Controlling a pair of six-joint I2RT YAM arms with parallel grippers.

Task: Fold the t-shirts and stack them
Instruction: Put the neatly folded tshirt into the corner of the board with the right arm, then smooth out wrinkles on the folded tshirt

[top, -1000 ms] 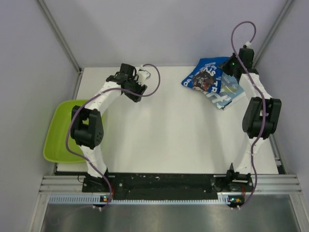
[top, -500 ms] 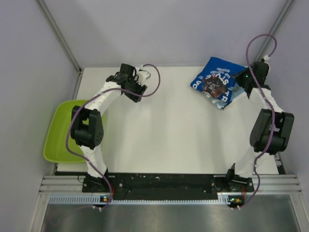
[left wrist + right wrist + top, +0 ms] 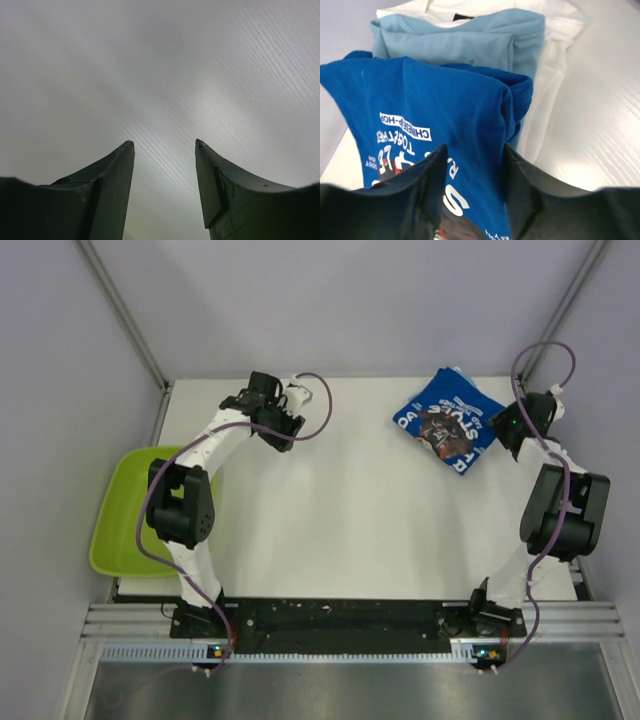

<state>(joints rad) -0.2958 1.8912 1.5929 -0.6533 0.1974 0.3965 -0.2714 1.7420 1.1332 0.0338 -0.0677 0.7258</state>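
Between the opening jaws of the right hand (image 3: 472,150), the royal blue t-shirt (image 3: 420,100) is lying on the lighter blue t-shirt (image 3: 470,44), while the left hand (image 3: 164,145) is hovering part-open over the worktop (image 3: 215,70).

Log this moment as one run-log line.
left gripper: open over table | right gripper: straddling royal blue t-shirt, jaws opening | light blue t-shirt: beneath

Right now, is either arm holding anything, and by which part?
The right gripper has its jaws open around the royal blue t-shirt at its near printed edge. The left gripper is open, holding nothing.
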